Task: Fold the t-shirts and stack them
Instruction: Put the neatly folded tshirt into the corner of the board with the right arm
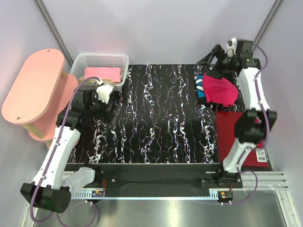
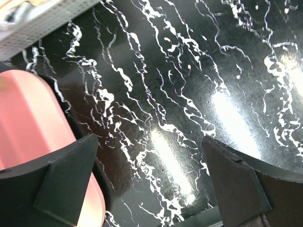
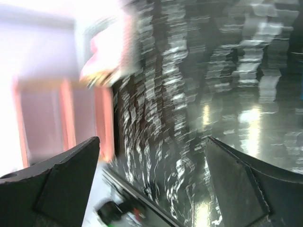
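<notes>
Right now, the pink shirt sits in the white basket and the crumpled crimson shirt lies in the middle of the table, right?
Not quite. The pink shirt is in the white basket, but the crumpled crimson shirt lies at the far right of the table, not its middle; the top external view shows it.

The red t-shirt (image 1: 219, 90) is a bright pinky red. It lies in a soft, crumpled lump at the far right side of the bench (image 1: 156, 118), not folded. It sits on top of the black t-shirt (image 1: 200, 92), which pokes out on the left side (you can see a bit of blue and white there). The black one is bunched up too.

The pink t-shirt (image 1: 101, 73) is folded flat in the white basket (image 1: 100, 57) at the far left. A beige t-shirt (image 1: 113, 81) peeks out under it.
</notes>
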`<state>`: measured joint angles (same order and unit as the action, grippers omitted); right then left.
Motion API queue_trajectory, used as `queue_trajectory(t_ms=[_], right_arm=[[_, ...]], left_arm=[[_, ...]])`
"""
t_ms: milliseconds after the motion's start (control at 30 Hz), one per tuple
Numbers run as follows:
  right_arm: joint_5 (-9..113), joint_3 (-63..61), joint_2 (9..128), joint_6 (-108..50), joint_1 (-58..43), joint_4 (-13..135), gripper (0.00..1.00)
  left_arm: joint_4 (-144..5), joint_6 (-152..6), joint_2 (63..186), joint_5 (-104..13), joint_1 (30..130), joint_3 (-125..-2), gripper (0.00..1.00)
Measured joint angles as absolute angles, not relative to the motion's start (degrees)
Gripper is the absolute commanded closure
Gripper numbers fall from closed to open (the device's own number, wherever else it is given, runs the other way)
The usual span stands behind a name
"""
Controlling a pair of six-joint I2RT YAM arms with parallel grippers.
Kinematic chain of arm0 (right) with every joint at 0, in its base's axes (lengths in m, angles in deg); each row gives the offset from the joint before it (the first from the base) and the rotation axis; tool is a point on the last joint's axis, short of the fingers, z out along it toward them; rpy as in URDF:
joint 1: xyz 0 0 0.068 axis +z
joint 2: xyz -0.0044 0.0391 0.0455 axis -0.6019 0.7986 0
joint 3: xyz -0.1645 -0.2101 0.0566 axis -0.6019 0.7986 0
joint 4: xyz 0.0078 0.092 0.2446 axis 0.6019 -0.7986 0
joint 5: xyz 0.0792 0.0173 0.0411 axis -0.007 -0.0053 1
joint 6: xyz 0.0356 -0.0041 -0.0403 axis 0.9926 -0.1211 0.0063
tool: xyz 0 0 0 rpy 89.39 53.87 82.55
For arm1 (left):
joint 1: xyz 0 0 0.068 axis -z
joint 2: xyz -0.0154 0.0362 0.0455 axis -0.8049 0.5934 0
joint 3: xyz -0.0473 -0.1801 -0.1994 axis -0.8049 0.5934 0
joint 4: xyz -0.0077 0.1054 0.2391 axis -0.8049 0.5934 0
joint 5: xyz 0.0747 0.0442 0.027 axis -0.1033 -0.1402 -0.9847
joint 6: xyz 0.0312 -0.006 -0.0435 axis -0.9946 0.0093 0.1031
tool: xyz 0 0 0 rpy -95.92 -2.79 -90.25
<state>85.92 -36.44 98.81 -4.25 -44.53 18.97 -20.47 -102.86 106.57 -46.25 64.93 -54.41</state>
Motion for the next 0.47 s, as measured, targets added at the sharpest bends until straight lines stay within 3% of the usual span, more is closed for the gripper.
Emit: queue_trajectory(t_ms=[200, 333, 467], right_arm=[[82.57, -25.69, 67.86, -9.26, -31.64, 23.32, 0.00], [81.98, -18.43, 52.80, -10.98, -33.15, 25.59, 0.00], [82.07, -11.05, 46.98, -12.14, -33.12, 26.53, 0.00]], left_arm=[[-19.03, -100.37, 106.61, -47.80, 64.82, -58.17, 0.01], [-18.46, -98.93, 106.37, -48.31, 64.65, -58.26, 0.01], [-18.24, -97.84, 106.09, -49.20, 64.60, -58.17, 0.01]])
